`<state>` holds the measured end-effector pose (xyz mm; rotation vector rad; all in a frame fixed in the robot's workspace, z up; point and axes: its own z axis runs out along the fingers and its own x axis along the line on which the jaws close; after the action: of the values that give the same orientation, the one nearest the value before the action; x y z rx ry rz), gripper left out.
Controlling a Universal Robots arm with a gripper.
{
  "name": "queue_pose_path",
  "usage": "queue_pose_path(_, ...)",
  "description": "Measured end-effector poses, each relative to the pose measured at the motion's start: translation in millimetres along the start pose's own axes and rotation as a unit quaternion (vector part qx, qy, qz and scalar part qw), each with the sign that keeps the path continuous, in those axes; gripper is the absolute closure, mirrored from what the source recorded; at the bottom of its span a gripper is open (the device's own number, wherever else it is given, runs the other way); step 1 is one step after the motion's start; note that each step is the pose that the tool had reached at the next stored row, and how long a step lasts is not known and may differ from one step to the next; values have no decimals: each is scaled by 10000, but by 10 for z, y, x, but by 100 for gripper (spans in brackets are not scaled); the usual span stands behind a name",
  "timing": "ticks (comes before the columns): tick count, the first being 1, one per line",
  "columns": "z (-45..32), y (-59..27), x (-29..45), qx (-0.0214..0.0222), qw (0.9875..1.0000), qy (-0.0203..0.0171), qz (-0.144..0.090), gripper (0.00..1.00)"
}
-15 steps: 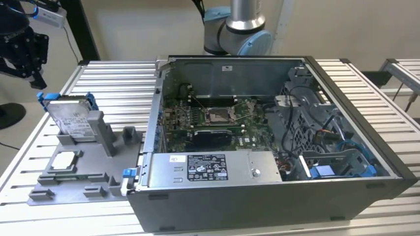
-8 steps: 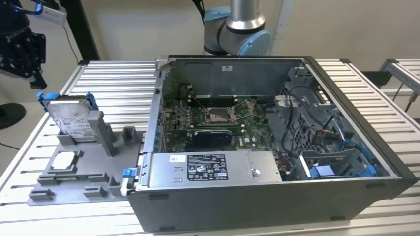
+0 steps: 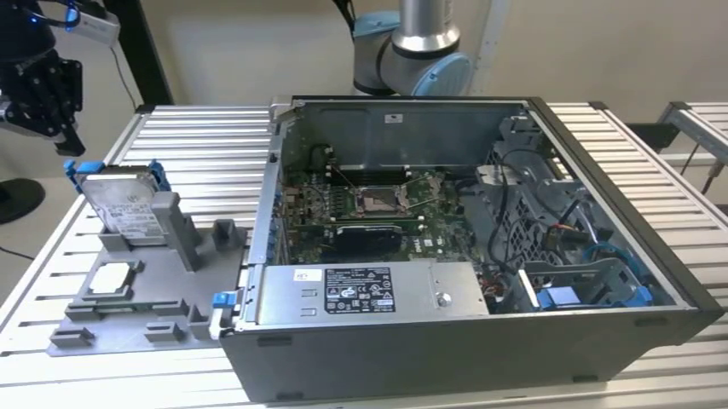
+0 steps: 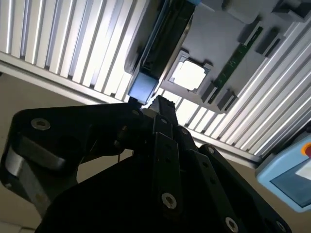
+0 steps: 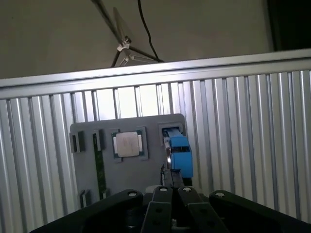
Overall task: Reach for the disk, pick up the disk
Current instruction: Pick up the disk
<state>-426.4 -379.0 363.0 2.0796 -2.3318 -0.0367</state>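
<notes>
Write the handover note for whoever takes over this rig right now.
End effector: shut, holding nothing, poised close above the top edge of the disk, at the exterior view's left.
Disk: stands on edge in its slot on the grey fixture, on the slatted table beside the open computer case.
Done: the reach has brought the end effector near the disk.
Left: the disk is not yet gripped or lifted.
</notes>
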Motion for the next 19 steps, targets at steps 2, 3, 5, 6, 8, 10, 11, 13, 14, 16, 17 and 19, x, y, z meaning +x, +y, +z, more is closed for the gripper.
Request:
queue_pose_path(2,16,-9,-1,4,10000,-1,0,100)
queue_pose_path(3,24,-12,-1,7,10000,-1,0,100)
queue_pose_path(5,44,-17,-1,25,10000,-3,-2,100)
queue_pose_path(6,51,-19,-1,36,10000,-4,-2,100)
queue_pose_path(8,51,-19,-1,37,10000,-4,-3,100)
queue_pose_path(10,52,-19,-1,38,10000,-4,-3,100)
queue_pose_path(11,52,-19,-1,38,10000,-4,-3,100)
queue_pose_path(13,52,-19,-1,38,10000,-4,-4,0)
queue_pose_path(14,52,-19,-1,38,10000,-4,-4,0)
queue_pose_path(16,52,-19,-1,38,10000,-4,-5,0)
queue_pose_path(17,53,-19,-1,38,10000,-4,-5,0)
queue_pose_path(19,52,-19,-2,38,10000,-4,-5,0)
